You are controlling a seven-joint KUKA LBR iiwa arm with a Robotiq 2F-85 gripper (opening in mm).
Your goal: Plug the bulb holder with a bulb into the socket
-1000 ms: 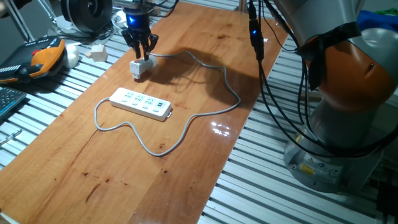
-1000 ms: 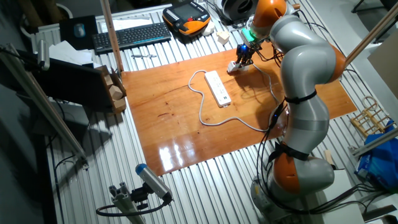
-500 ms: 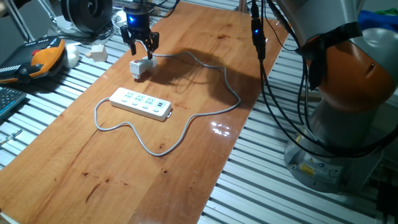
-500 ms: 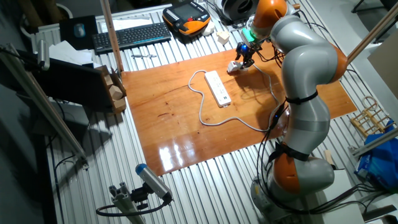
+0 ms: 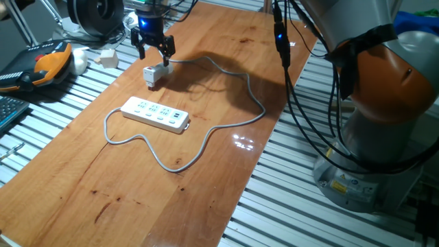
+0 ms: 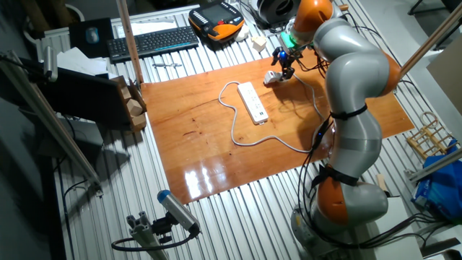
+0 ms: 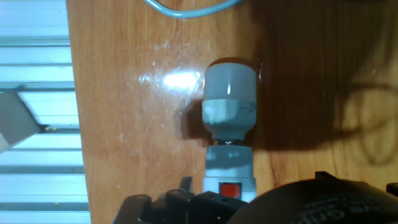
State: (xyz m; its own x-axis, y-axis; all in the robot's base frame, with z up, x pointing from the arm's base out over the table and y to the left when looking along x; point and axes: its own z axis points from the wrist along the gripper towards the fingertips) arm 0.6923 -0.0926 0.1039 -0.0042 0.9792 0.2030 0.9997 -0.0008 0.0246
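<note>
- The gripper (image 5: 154,53) hangs with its jaws spread wide, holding nothing.
- Directly below the jaws, the bulb holder (image 5: 154,74) lies on the wooden table (image 5: 226,89), its bulb (image 7: 230,93) pointing away.
- The socket (image 5: 156,113) lies flat nearby, closer to the camera.
- Its grey cable (image 5: 226,75) loops just beside the jaws.
- A whitish cube (image 5: 107,57) sits off the table.

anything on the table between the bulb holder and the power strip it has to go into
Nothing visible does. The bulb holder lies on bare wood just beyond the socket, with the open claw above it. The grey cable curves off to the side.
</note>
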